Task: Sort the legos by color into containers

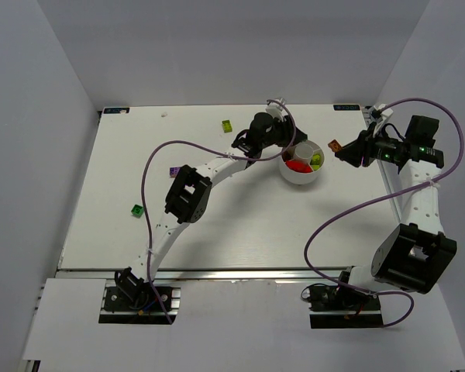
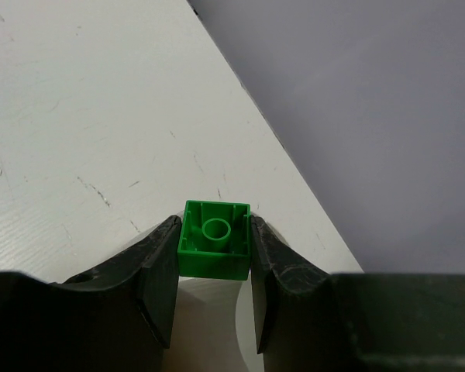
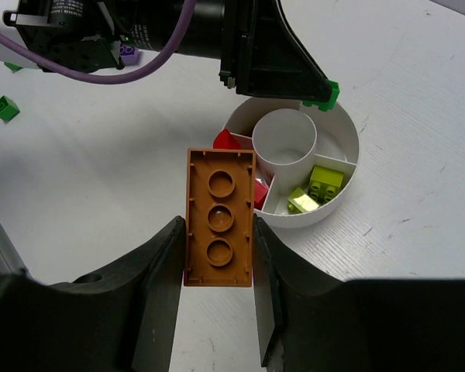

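The white divided bowl (image 1: 298,179) stands at the table's back right; in the right wrist view (image 3: 325,214) it holds yellow-green legos (image 3: 325,181) in one wedge and red legos (image 3: 228,141) in another. Its central cup (image 3: 284,139) looks empty. My left gripper (image 2: 215,231) is shut on a green lego (image 2: 215,242) and hangs over the bowl's far rim (image 1: 285,151); the lego also shows in the right wrist view (image 3: 328,94). My right gripper (image 3: 217,232) is shut on an orange lego (image 3: 219,217), held in the air just right of the bowl (image 1: 334,145).
Loose on the table lie a yellow-green lego (image 1: 226,125) at the back, a purple lego (image 1: 174,171) by the left arm's elbow and a green lego (image 1: 137,209) further left. White walls enclose the table on three sides.
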Available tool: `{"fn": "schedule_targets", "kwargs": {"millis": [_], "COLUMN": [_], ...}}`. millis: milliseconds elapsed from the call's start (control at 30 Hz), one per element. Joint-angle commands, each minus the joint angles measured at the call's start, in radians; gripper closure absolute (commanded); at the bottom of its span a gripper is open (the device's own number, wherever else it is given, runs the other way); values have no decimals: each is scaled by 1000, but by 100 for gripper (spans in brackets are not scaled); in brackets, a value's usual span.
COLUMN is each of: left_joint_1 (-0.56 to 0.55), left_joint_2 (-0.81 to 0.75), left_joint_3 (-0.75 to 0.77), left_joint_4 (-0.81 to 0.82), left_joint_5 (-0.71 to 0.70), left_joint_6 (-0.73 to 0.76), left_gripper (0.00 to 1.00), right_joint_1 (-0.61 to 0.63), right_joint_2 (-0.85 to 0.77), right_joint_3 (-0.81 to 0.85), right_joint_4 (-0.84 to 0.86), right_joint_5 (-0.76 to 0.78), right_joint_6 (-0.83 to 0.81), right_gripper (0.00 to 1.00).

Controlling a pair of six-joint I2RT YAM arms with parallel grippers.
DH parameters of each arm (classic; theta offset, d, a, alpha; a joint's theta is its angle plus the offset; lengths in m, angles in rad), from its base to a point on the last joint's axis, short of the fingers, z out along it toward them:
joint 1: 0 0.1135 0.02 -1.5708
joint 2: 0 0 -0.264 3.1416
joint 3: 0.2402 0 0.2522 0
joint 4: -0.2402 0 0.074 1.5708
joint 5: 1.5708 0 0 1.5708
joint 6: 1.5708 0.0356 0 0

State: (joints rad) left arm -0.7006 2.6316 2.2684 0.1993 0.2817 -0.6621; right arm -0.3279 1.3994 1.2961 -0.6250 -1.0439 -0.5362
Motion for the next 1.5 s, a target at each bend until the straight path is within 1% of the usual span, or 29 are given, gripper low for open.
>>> {"fn": "schedule_targets", "kwargs": {"millis": [0, 67, 167, 200, 333, 600, 667, 733, 867, 1000, 1133, 1200, 1333, 1367, 1433, 1467], "left_joint_1": [-4, -4, -7, -7, -10, -14, -14, -14, -16, -16, -16, -16, -2, 9, 18, 27], "left_joint_2": [-42, -44, -47, -47, -54, -73, -76, -81, -88, -97, -119, -137, -212, -261, -326, -399], "left_joint_3": [-6, -6, -9, -10, -10, -38, -38, -37, -30, -18, -13, -17, -46, -64, -159, -199], "left_joint_4": [-14, -17, -20, -24, -38, -52, -57, -58, -60, -61, -57, -52, -52, -44, -31, -6], "left_joint_5": [24, 25, 24, 21, 17, 8, 4, -2, -10, -12, -18, -29, -52, -55, -64, -64], "left_joint_6": [13, 13, 18, 21, 32, 48, 52, 53, 55, 56, 59, 68, 79, 79, 78, 75], "left_gripper": [95, 91, 83, 79, 69, 56, 49, 48, 41, 39, 40, 43, 60, 61, 60, 53], "right_joint_1": [-7, -7, -7, -7, -7, -7, -7, -7, -7, -7, -7, -7, 19, 30, 64, 76], "right_joint_2": [-25, -25, -25, -25, -23, -25, -25, -25, -25, -22, -22, -19, 1, 6, 23, 27], "right_joint_3": [-3, -3, -4, -4, -11, -12, -15, -17, -18, -18, -15, -15, -6, 9, 22, 29], "right_joint_4": [24, 25, 27, 27, 28, 30, 30, 28, 27, 27, 22, 19, -10, -21, -36, -41], "right_joint_5": [-33, -36, -39, -38, -34, -36, -36, -36, -41, -44, -39, -39, -7, 19, 48, 83], "right_joint_6": [7, 7, 5, 5, 2, -2, -4, -5, -8, -10, -13, -16, -65, -82, -132, -145], "right_gripper": [100, 100, 100, 100, 100, 100, 100, 100, 100, 100, 100, 100, 100, 100, 100, 100]}}
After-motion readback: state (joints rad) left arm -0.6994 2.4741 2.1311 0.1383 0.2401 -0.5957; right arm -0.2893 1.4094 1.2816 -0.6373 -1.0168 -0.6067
